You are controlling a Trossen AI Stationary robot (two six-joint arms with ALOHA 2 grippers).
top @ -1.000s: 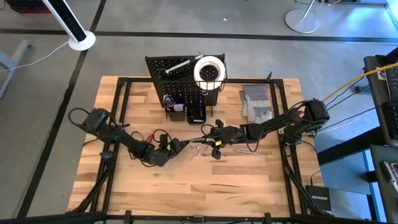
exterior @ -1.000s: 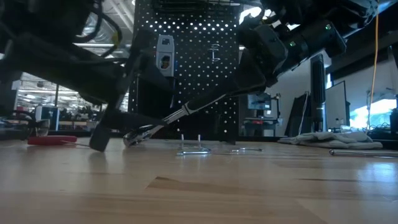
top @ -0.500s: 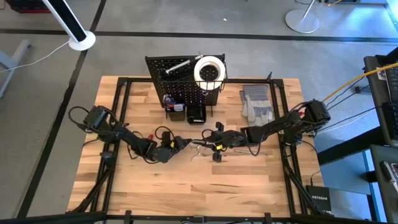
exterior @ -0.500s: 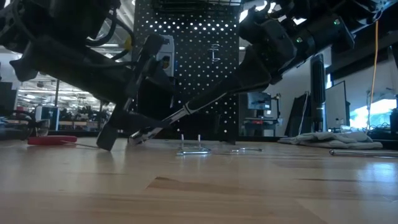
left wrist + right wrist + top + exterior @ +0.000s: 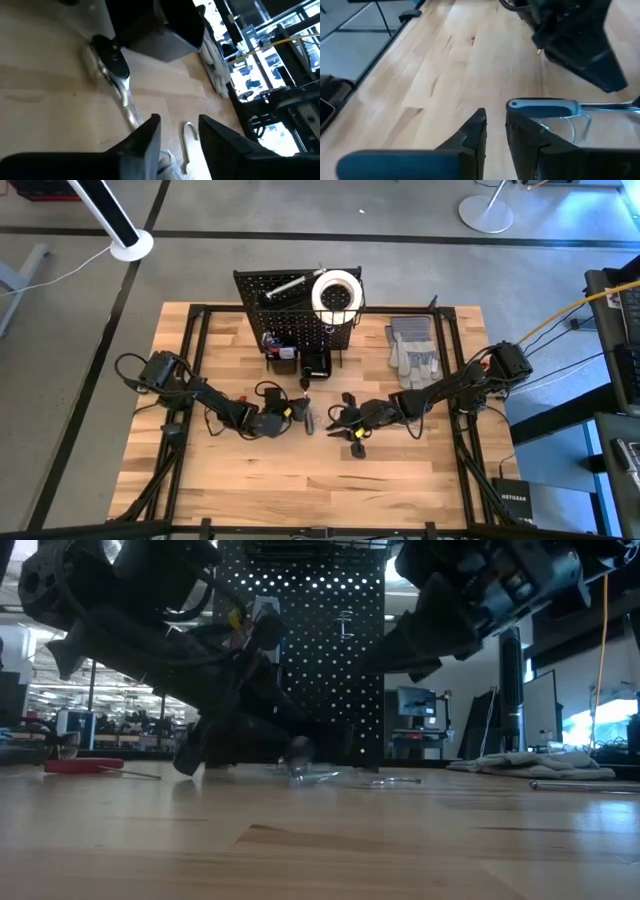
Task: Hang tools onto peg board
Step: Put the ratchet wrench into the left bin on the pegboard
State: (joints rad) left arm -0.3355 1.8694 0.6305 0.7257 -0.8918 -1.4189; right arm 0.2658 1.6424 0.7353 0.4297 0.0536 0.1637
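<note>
A silver ratchet wrench [image 5: 116,75] lies on the table, its dark head [image 5: 107,52] toward the peg board [image 5: 290,305] and its handle end [image 5: 545,105] toward the near edge. My left gripper [image 5: 177,137] stands over its shank with the fingertips apart; wood and a wire hook [image 5: 186,142] show between them. My right gripper [image 5: 495,127], just to the wrench's right [image 5: 335,420], has a narrow gap with nothing in it. A white tape roll [image 5: 336,292] sits in the board's basket. My left gripper comes in low from the table's left, slanting down. The wrench's shank [image 5: 131,112] runs under one finger [image 5: 147,135], which hides it there. I cannot tell whether the fingers touch it.
Grey gloves [image 5: 412,348] lie at the back right. A red-handled tool [image 5: 82,765] lies left of my left arm. A black bin [image 5: 316,364] stands at the board's foot, just beyond the wrench head. Loose wire hooks [image 5: 318,777] lie mid-table.
My right gripper, which held the wrench's handle slanting up off the table, no longer has it and has drawn back toward the near right. The wrench has dropped flat and swung its head toward the peg board. My left gripper has rolled and moved right, over the wrench.
</note>
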